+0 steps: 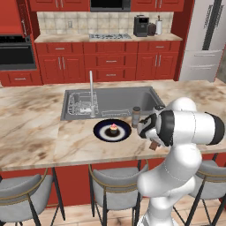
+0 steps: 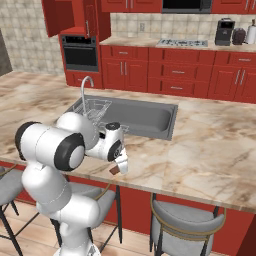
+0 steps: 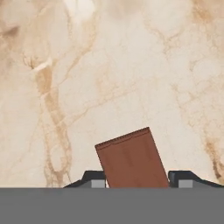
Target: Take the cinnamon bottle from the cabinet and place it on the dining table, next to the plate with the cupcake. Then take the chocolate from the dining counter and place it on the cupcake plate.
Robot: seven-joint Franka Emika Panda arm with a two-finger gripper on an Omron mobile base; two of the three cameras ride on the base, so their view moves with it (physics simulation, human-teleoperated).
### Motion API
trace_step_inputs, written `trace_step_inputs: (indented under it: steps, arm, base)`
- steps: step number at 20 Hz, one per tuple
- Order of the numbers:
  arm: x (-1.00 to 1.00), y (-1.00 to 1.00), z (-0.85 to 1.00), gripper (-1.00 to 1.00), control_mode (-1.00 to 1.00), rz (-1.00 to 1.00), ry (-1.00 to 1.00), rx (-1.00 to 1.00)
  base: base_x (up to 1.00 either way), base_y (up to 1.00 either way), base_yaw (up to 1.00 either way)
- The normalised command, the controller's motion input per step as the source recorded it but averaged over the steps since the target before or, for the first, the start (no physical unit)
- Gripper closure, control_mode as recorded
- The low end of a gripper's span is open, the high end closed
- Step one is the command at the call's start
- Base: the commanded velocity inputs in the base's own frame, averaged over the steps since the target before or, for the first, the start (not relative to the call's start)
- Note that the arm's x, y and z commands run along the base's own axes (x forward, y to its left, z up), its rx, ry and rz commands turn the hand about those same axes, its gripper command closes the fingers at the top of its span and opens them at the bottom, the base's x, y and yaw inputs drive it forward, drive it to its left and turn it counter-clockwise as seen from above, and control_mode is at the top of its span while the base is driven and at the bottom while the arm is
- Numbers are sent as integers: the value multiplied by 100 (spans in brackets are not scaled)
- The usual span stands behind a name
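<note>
- Hand view has the chocolate (image 3: 132, 158) sitting between the two fingertips (image 3: 94, 178), one dark tip on each side of it; the bar lies tilted against the line of the fingers, on the marble counter (image 3: 131, 65); the tips stand just beside its edges, but whether they already press on it I cannot tell, so I would not call it gripped.
- Left base view puts the gripper (image 1: 153, 143) low over the counter (image 1: 39, 132), to the right of the plate (image 1: 112, 130) and nearer the counter's front edge; the chocolate (image 1: 154, 145) shows as a brown sliver under the hand.
- The cupcake (image 1: 114, 129) stands at the plate's middle; the cinnamon bottle (image 1: 136, 117) stands upright just beside the plate, at its far right, so that half of the task looks done.
- Right base view shows the gripper (image 2: 120, 166) pointing down with the chocolate (image 2: 115, 169) at its tips, near the counter's (image 2: 210, 145) front edge.
- Step in hand, as I judge it: take hold of the bar; let the fingers bear evenly on both long edges, because the skew could twist it or squeeze it out.
- Lift straight up before heading for the plate; travel low and pass in front of the bottle, which stands close to the route.
- Set the bar on bare plate beside the cupcake, not on top of it.
</note>
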Motion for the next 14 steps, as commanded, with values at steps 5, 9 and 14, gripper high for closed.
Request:
trace_step_inputs:
  steps: [5, 9, 14]
  arm:
    - [-23, 23, 9, 100, -100, 0, -28, -13]
    - [-31, 44, 34, 100, -100, 0, -11, -6]
    - [-15, 49, 38, 100, -100, 0, 0, -1]
  base:
    - [0, 0, 0]
    - [0, 0, 0]
    - [0, 0, 0]
